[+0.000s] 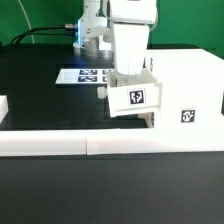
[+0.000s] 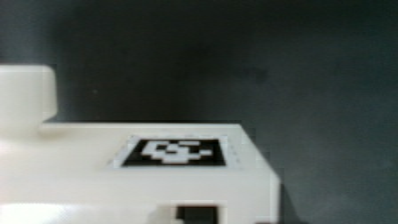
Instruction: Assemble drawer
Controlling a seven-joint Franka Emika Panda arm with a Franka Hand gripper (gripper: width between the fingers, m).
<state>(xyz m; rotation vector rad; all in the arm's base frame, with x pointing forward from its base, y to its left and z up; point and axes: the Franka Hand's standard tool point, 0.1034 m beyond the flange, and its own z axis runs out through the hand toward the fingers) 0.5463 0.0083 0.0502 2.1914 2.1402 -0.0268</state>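
- One marker board (image 1: 85, 76) lay flat on the dark counter (image 1: 40, 100), well apart from the work.
- One tray (image 1: 133, 97) hung at the pincer (image 1: 130, 72); whether clenched on it, I could not tell.
- One housing (image 1: 185, 95) stood just beside it.
- Judged step: tray insertion; next, align and slide in.

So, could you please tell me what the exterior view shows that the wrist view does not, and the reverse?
Only the exterior view shows the tall white plastic box housing, the flat white marker board, the long low white border wall and the white robot gripper above the tray. Only the wrist view shows the tag on the tray close up. Both show the small white plastic tray and the black table.
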